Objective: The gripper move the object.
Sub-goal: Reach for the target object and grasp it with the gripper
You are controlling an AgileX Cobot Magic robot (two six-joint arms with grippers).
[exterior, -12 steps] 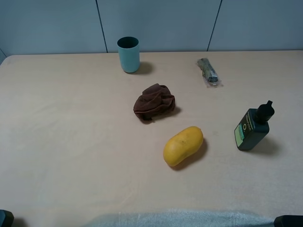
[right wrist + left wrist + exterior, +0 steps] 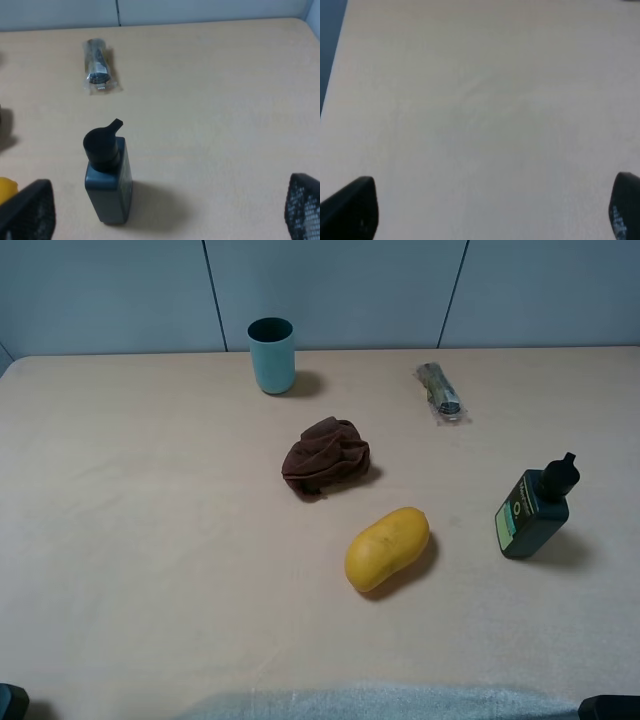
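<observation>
The object, a small dark green bottle point(image 2: 532, 515) with a black spout cap and a light green label, stands upright at the right of the table. In the right wrist view the bottle point(image 2: 107, 185) stands ahead of my right gripper point(image 2: 162, 212) and a little to one side. The gripper is open and empty, with its black fingertips point(image 2: 27, 210) wide apart and clear of the bottle. My left gripper point(image 2: 487, 210) is open and empty over bare table. In the exterior high view only dark bits of both arms show at the bottom corners.
A teal cup point(image 2: 271, 355) stands at the back. A crumpled brown cloth point(image 2: 325, 456) lies mid-table and a yellow mango-like fruit point(image 2: 387, 548) lies in front of it. A plastic-wrapped dark item point(image 2: 440, 390) lies back right, seen also in the right wrist view point(image 2: 97, 65). The table's left edge point(image 2: 332, 90) shows.
</observation>
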